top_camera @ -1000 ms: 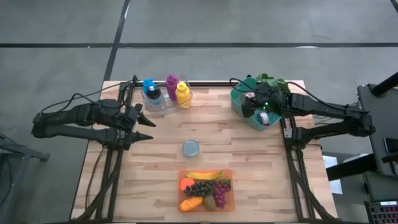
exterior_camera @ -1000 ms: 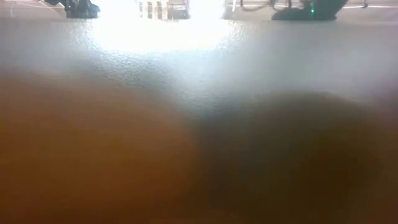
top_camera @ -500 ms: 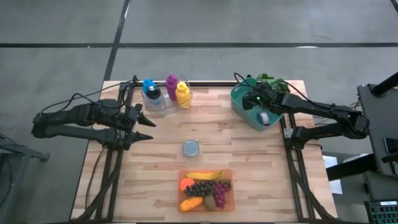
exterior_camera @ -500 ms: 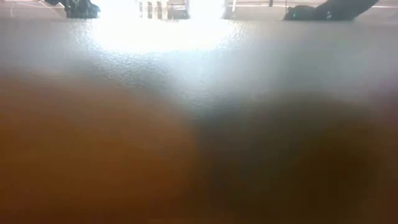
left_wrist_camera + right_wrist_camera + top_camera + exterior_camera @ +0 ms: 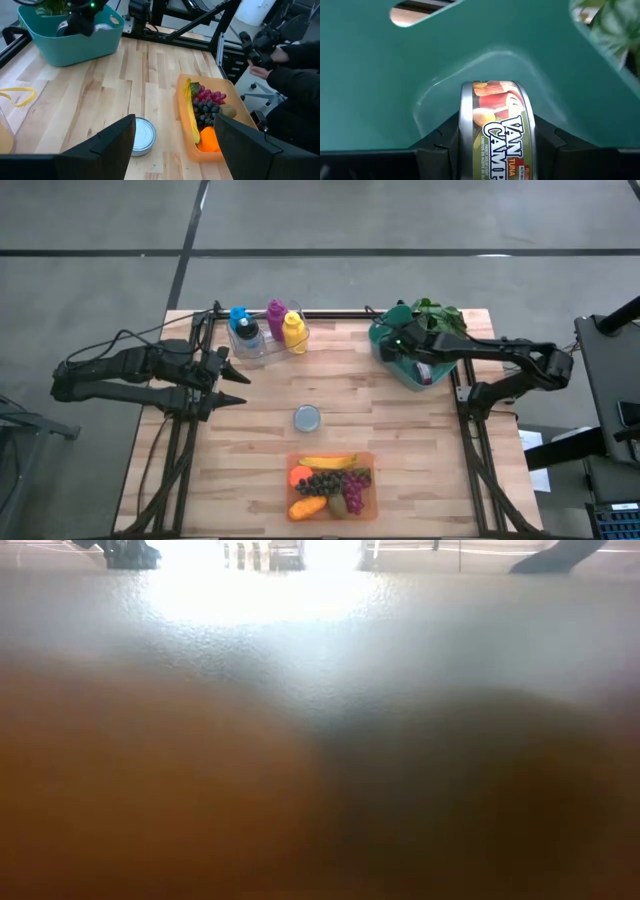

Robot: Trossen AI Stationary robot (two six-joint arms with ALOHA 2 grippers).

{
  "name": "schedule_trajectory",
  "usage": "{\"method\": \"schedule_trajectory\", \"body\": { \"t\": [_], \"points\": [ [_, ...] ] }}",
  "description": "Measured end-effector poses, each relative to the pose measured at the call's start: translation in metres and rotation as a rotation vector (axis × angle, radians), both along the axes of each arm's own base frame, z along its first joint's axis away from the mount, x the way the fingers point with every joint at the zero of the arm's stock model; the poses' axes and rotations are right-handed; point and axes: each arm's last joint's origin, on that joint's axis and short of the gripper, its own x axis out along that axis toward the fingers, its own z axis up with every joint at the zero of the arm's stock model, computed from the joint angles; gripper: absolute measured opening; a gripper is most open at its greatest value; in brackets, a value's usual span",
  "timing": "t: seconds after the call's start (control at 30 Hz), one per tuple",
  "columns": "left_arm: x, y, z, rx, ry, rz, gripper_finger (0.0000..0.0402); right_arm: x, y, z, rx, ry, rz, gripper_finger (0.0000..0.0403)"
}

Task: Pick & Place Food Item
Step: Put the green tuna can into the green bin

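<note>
A tuna can (image 5: 497, 130) with a picture label stands on edge between my right gripper's (image 5: 497, 142) fingers, inside the teal basket (image 5: 381, 340) at the table's far right. In the high view my right gripper (image 5: 398, 345) reaches down into that basket, and the arm hides the can. A second, silver can (image 5: 307, 418) rests flat on the wood at mid-table, also seen as the silver can (image 5: 140, 137) in the left wrist view. My left gripper (image 5: 243, 388) waits open at the table's left side, touching nothing. My right gripper pinches the tuna can between its two fingers (image 5: 440, 145), one on each flat face, so the labelled side wall (image 5: 495, 107) faces the camera. The can stands on edge inside the basket, near its teal wall (image 5: 420, 60). Whether it rests on the basket floor stays hidden.
An orange tray (image 5: 369, 459) of fruit (banana, grapes, orange) sits by the near edge. Coloured bottles (image 5: 268, 328) stand in a clear holder at the far edge. Green leaves (image 5: 436, 310) stand outside the basket, behind its far side. A person (image 5: 292, 55) sits beyond the table's near side.
My right gripper has moved lower into the basket, and its elbow has drawn in toward the table. Its green light has moved with it.
</note>
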Motion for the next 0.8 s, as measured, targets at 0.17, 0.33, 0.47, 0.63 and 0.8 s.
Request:
{"method": "schedule_trajectory", "body": {
  "t": [0.17, 0.33, 0.47, 0.63, 0.8],
  "points": [
    [0.000, 0.000, 0.000, 0.000, 0.000, 0.000, 0.0275, 0.001, -0.001, -0.006, 0.019, -0.002, -0.028, 0.0151],
    [0.000, 0.000, 0.000, 0.000, 0.000, 0.000, 0.0275, -0.001, -0.001, -0.004, 0.013, -0.005, -0.040, 0.0214],
    [0.000, 0.000, 0.000, 0.000, 0.000, 0.000, 0.0275, -0.002, -0.002, -0.003, 0.006, -0.006, -0.047, 0.0234],
    [0.000, 0.000, 0.000, 0.000, 0.000, 0.000, 0.0275, -0.002, -0.002, 0.000, -0.002, -0.018, -0.044, 0.0237],
    [0.000, 0.000, 0.000, 0.000, 0.000, 0.000, 0.0275, -0.007, 0.001, 0.013, -0.037, -0.061, -0.039, 0.0238]
  ]
}}
